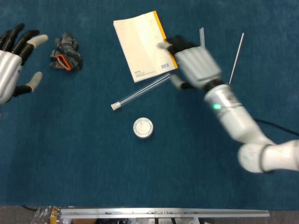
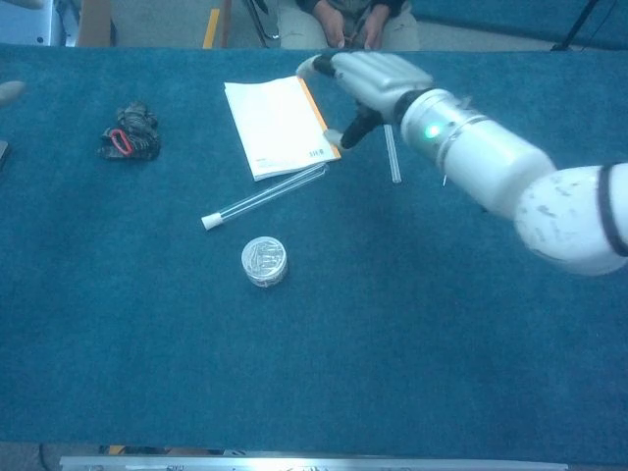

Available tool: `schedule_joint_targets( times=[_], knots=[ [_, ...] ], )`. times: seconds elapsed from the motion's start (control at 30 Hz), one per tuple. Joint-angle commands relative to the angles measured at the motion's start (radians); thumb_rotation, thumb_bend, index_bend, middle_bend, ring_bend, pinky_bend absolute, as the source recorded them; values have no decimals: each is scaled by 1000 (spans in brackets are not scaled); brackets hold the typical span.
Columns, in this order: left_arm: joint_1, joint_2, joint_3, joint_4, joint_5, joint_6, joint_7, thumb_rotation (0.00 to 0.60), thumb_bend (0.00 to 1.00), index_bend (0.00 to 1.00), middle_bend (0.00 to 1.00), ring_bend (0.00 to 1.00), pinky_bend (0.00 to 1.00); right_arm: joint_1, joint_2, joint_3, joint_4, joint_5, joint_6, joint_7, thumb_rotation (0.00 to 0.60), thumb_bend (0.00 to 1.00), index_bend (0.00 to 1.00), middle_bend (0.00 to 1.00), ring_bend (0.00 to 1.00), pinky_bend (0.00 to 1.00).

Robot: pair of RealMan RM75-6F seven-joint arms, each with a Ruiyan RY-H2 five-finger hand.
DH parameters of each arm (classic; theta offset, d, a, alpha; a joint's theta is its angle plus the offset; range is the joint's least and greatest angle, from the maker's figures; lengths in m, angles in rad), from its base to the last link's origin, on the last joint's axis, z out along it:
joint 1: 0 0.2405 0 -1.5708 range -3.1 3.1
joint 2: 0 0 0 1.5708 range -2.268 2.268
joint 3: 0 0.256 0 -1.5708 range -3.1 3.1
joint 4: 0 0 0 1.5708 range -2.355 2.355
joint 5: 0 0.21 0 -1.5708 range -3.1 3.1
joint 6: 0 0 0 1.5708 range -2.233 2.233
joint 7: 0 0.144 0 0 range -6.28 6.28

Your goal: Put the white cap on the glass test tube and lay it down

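The glass test tube (image 1: 142, 91) (image 2: 267, 196) lies flat on the blue table with its white cap (image 1: 114, 107) (image 2: 208, 222) on the lower left end; its other end rests by the corner of the booklet. My right hand (image 1: 194, 65) (image 2: 368, 82) is lifted above the table, up and to the right of the tube, fingers apart and holding nothing. At the far left edge my left hand (image 1: 11, 65) stays open with spread fingers, far from the tube.
A cream booklet with an orange spine (image 1: 142, 44) (image 2: 277, 123) lies behind the tube. A round metal tin (image 1: 143, 127) (image 2: 264, 261) sits in front of it. A dark crumpled cloth (image 1: 65, 57) (image 2: 128, 130) lies at the left. A clear rod (image 1: 203, 56) and a thin stick (image 1: 236, 57) lie at the right.
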Motion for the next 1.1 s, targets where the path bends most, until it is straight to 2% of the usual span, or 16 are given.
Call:
schedule_joint_targets(
  times=[0.03,0.27,0.37,0.6,0.87,1.1],
  knots=[
    [23,-14,-3,12,-32,21,54,600,339,162,145,0,81,-106,137,-69,-124,-104,93,27,600,329,150,118,21,211],
    [74,-42,8,38,-63,81,166,600,339,162,145,0,81,-267,325,-189,-233,-266,205,85,600,315,150,118,21,211],
    [103,-54,17,56,-66,115,193,600,339,162,145,0,81,-356,389,-242,-241,-351,269,145,600,300,150,118,21,211],
    [169,-49,41,64,-75,165,195,600,338,162,145,0,81,-518,481,-316,-212,-477,368,283,600,291,150,121,21,211],
    [265,-67,77,83,-40,271,183,600,339,162,147,0,81,-669,529,-357,-187,-585,484,357,600,291,150,123,21,211],
    [312,-59,92,76,-6,322,177,600,338,177,155,0,81,-747,545,-346,-168,-623,519,427,600,291,150,127,21,211]
  ],
)
